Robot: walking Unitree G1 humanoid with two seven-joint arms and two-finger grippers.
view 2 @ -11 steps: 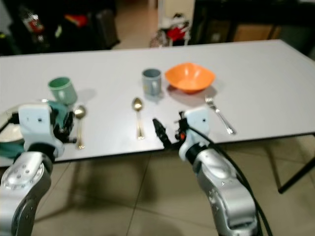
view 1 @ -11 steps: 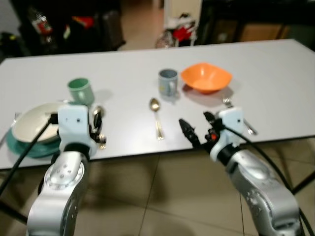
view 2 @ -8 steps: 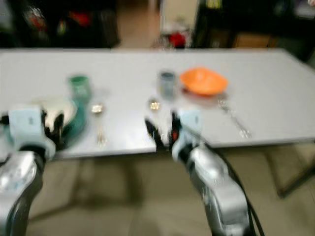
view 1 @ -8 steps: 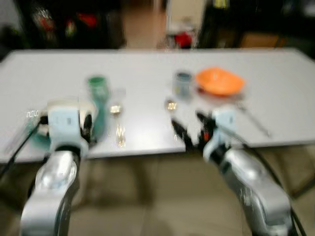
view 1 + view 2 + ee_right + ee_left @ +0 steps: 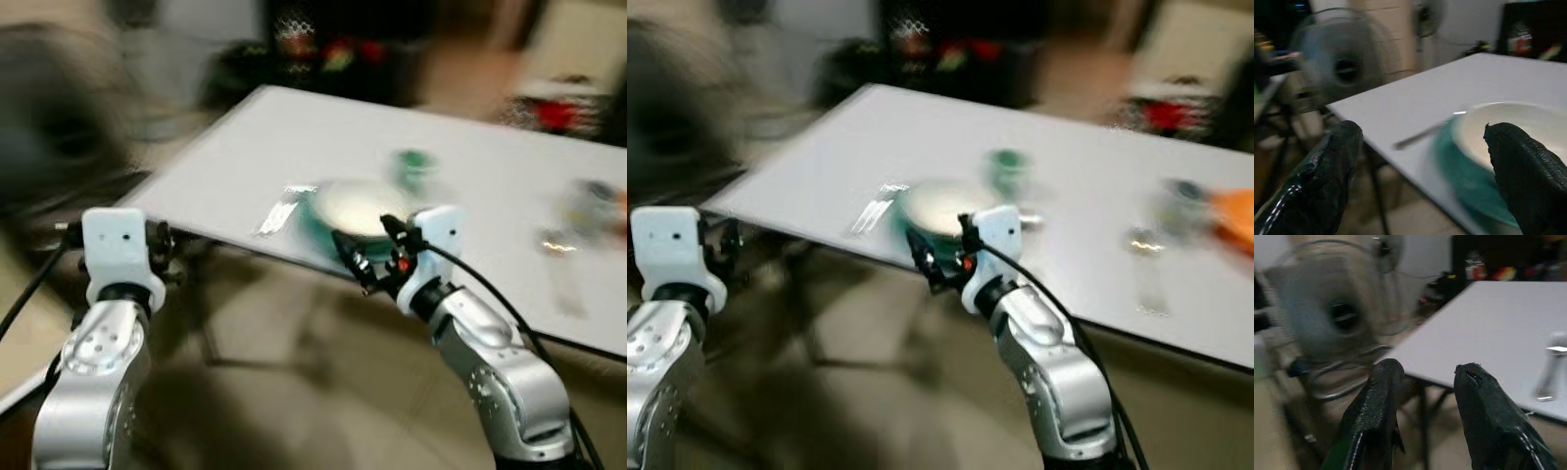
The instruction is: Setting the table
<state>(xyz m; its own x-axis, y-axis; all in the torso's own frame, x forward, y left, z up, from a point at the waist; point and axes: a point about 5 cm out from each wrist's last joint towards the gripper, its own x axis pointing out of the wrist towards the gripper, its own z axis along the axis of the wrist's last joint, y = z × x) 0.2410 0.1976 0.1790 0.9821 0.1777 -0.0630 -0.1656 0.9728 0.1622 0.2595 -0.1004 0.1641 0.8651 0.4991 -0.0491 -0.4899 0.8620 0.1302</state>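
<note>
The white table [image 5: 294, 137] runs slantwise across the blurred eye views. Near its front edge a white bowl [image 5: 355, 204] rests on a teal plate [image 5: 1464, 171], with a fork [image 5: 279, 209] to its left and a green cup [image 5: 411, 162] behind it. A spoon [image 5: 1143, 242], a blue mug [image 5: 1185, 191] and an orange bowl [image 5: 1239, 211] blur at the right. My right gripper [image 5: 367, 257] hangs open in front of the plate, just off the table edge, holding nothing. My left gripper [image 5: 1425, 377] is open and empty, off the table's left corner.
A standing fan [image 5: 1337, 318] is on the floor past the table's left corner, and a second fan [image 5: 1427, 14] stands farther back. Dark clutter [image 5: 313, 49] lines the far side. Tiled floor [image 5: 265, 392] lies under my arms.
The camera has swung left, so the whole table setting has slid right and the table's left corner and the fans have come into sight. Both grippers stay open and empty.
</note>
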